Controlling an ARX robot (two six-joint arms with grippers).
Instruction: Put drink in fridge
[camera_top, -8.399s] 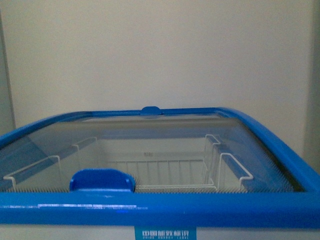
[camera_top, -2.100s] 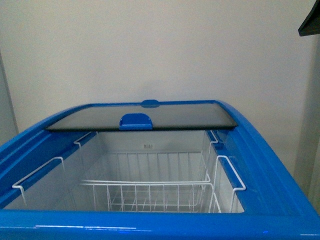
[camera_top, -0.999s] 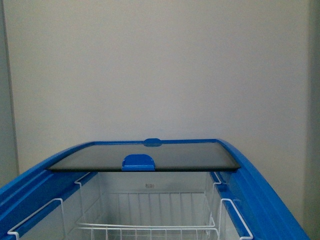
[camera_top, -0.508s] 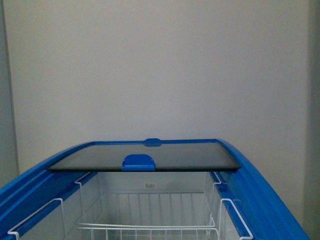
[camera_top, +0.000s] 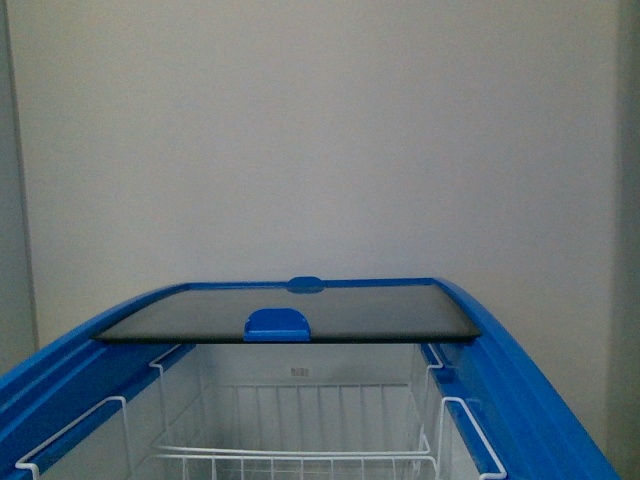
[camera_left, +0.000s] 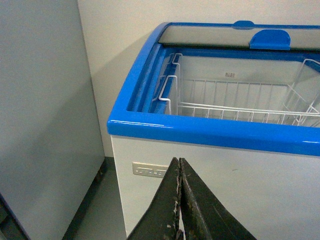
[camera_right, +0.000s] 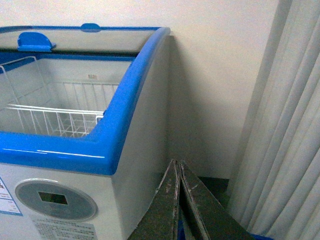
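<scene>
The fridge (camera_top: 530, 390) is a white chest cooler with a blue rim, right in front of me. Its glass lid (camera_top: 290, 325) is slid to the far end, its blue handle (camera_top: 277, 322) facing me, so the near part stands open. White wire baskets (camera_top: 300, 455) hang inside. My left gripper (camera_left: 179, 162) is shut and empty, low in front of the fridge's white front wall (camera_left: 210, 170) near its left corner. My right gripper (camera_right: 176, 164) is shut and empty, low beside the fridge's right corner (camera_right: 112, 150). The drink is out of view.
A tall grey-white cabinet (camera_left: 42, 115) stands close to the left of the fridge. A pale curtain (camera_right: 280, 125) hangs to the right of it. A plain wall (camera_top: 320, 140) is directly behind. A round control panel (camera_right: 55, 199) sits on the fridge's front.
The lid went from closed to slid back at the far end. Since then the front view has risen, and over the last second nothing has moved.
</scene>
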